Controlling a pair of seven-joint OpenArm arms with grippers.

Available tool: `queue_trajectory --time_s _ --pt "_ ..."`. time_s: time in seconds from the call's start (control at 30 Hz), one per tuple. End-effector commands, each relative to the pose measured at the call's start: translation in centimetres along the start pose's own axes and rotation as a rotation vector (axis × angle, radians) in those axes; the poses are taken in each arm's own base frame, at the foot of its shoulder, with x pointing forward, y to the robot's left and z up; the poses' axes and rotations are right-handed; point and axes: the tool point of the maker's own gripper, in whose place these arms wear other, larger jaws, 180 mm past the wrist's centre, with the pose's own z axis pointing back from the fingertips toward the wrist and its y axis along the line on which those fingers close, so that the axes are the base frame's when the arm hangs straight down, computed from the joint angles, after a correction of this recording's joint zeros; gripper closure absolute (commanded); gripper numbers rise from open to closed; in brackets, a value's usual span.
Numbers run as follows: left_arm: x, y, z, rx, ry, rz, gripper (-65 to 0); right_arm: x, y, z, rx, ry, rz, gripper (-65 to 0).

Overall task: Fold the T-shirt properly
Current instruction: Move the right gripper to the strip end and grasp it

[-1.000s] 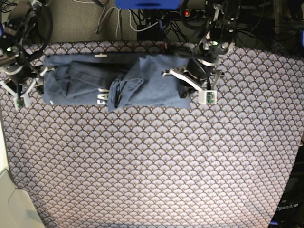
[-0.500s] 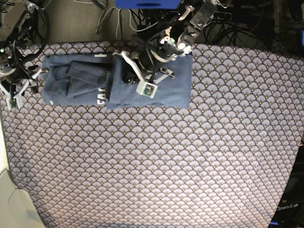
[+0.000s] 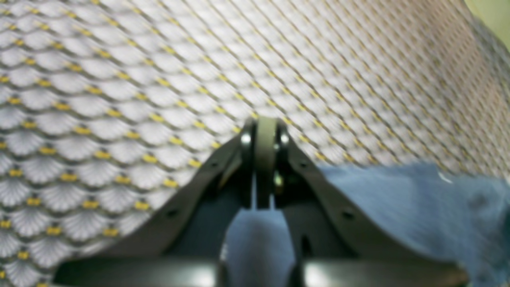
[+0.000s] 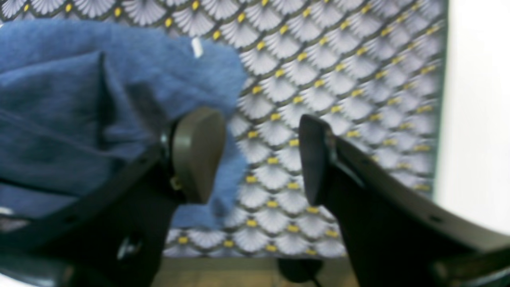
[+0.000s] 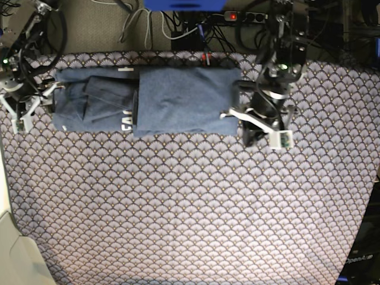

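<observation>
The slate-blue T-shirt lies as a long folded band along the far edge of the table, its right part laid flat over the middle. White lettering peeks out at the overlap. My left gripper is shut and holds nothing, just off the shirt's right edge. In the left wrist view its fingertips are pressed together over the cloth, with the T-shirt beside them. My right gripper stands open at the shirt's left end. The right wrist view shows the right gripper with one finger over the T-shirt's edge.
A scallop-patterned tablecloth covers the table. Cables and a power strip lie behind the far edge, beside a blue box. A pale surface borders the front left corner. In the right wrist view the tablecloth edge is close.
My left arm has swung from over the shirt's middle to beyond its right edge, leaving the folded flap smooth. My right gripper has opened wider.
</observation>
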Motion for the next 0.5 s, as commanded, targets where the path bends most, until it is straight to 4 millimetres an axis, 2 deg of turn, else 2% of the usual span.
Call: queue_trajectory --time_s 0.0,0.17,0.23,0.47 --pt "-0.4 0.5 0.1 0.008 0.005 0.001 -0.3 1.3 -0.5 0.4 -0.007 -0.049 0.006 -36.9" --pt "-2.9 2.8 -0.3 0.045 0.084 -0.035 -0.3 -0.2 0.3 -0.5 0.046 -0.021 -0.043 -39.8" --pt "-3.2 3.1 -0.4 0.054 0.092 -0.034 -0.3 -1.1 0.4 -1.2 0.060 0.004 -0.064 -40.5" --pt "-3.5 3.3 -0.3 0.056 0.098 -0.034 -0.3 -2.0 0.3 -3.3 0.097 0.043 -0.119 -40.7"
